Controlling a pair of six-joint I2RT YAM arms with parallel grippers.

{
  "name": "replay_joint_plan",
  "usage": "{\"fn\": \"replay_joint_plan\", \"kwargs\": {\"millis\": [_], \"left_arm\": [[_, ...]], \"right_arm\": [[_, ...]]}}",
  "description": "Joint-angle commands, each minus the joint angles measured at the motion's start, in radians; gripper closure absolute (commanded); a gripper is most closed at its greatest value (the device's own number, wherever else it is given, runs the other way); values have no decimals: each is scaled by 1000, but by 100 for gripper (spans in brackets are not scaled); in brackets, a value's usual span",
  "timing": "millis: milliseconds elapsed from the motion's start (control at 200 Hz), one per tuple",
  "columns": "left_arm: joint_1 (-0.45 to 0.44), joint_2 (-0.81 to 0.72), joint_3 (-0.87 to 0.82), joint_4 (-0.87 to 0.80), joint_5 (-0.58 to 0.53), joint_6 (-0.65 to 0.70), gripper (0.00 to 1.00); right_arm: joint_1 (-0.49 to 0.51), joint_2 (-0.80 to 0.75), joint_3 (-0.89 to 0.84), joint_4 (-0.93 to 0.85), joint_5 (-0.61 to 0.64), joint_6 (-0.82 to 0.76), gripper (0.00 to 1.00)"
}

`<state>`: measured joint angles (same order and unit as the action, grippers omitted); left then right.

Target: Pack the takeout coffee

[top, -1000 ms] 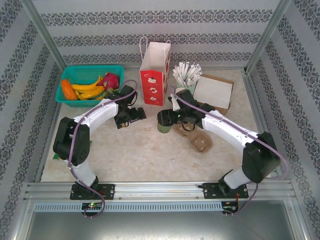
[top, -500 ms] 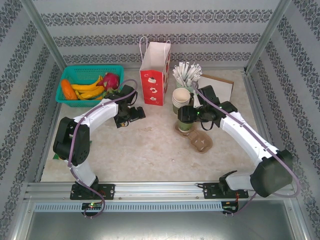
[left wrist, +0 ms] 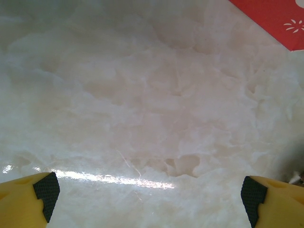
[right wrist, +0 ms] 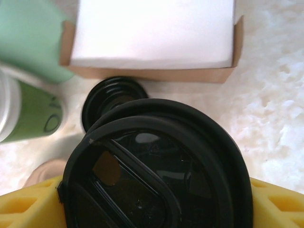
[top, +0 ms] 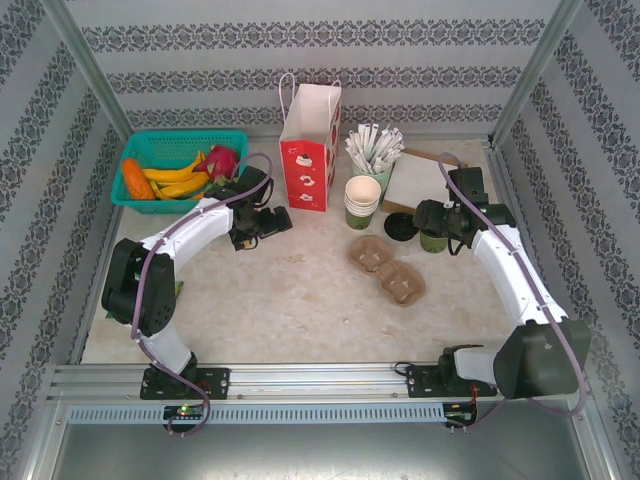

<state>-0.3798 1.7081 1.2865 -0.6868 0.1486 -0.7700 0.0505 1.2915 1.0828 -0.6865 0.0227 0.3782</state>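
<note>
The takeout coffee (top: pixel 433 240) is a small green-sided cup whose black lid (right wrist: pixel 156 175) takes up most of the right wrist view. My right gripper (top: pixel 436 222) is shut on it, a yellow finger (right wrist: pixel 28 204) on each side, at the right of the table near the white box. The red-and-white gift bag (top: pixel 309 150) stands upright at the back centre. My left gripper (top: pixel 262 225) hangs open just left of the bag, low over bare table, and the left wrist view has the bag's red corner (left wrist: pixel 280 19) at the top right.
A loose black lid (top: pixel 402 226) lies beside the held cup. Stacked lidless paper cups (top: pixel 362 201) and a green cup of straws (top: pixel 375 150) stand right of the bag. A brown cup carrier (top: pixel 387 270) lies mid-table. The white box (top: pixel 428 185) sits back right, a teal fruit basket (top: pixel 180 160) back left.
My right arm has carried the coffee from the middle of the table, over the carrier, to the right side near the box. The left arm has hardly moved.
</note>
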Motion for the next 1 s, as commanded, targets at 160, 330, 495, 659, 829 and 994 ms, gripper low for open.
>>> {"fn": "replay_joint_plan", "kwargs": {"millis": [160,330,495,659,829,994], "left_arm": [[-4,-28,-15,25,-7,-29,0],[-5,-33,-9,15,-18,-32,0],[-4,-26,0,7,-28,-35,0],[-4,-13,13,7,-28,-34,0],[-4,2,28,6,-23,-28,0],[-4,-2,29,8,-28,-26,0]], "right_arm": [[-41,145,-20,280,24,28,23],[-46,224,-15,362,31,39,23],[-54,284,-21,442,-53,91,23],[-43,331,11,483,-109,145,23],[-18,417,95,477,-96,140,23],[17,494,183,464,-88,136,22]]}}
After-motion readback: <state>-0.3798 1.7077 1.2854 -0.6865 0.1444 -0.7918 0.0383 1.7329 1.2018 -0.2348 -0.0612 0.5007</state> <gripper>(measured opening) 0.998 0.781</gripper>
